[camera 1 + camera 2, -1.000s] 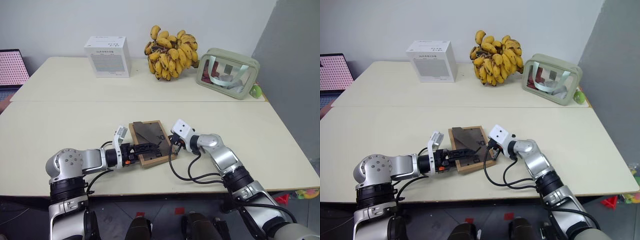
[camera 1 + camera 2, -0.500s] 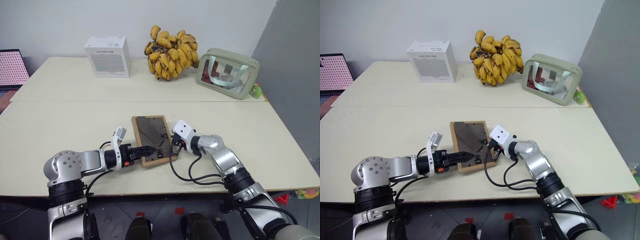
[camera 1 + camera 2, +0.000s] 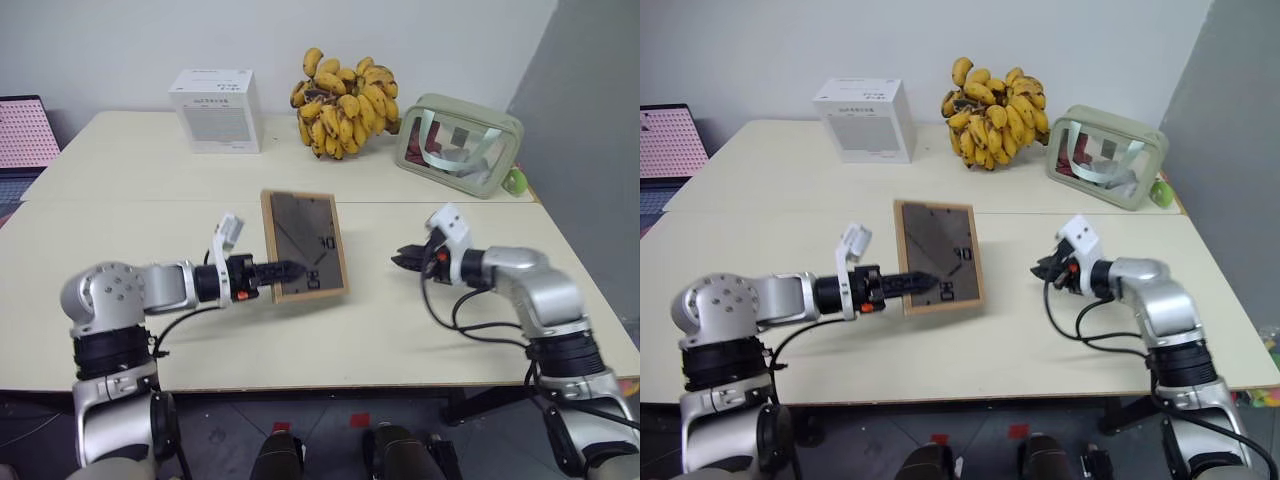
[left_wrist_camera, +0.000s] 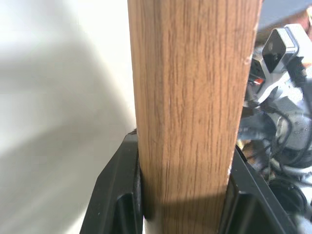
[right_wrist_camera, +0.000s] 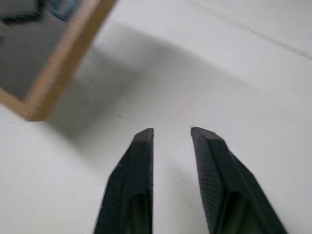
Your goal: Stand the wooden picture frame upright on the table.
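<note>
Light-wood rectangular picture frame [image 3: 303,246], dark back showing, is pinched by the left gripper [image 3: 283,270] above the cream table [image 3: 400,330]. The right gripper [image 3: 400,260] hovers well right, fingers [image 5: 134,170] parted, empty.

— What can't we make out around the wooden picture frame [image 3: 303,246]?
— Its front faces away from us; the small mark on its back is too small to read; the left gripper [image 3: 283,271] covers its lower left edge.
</note>
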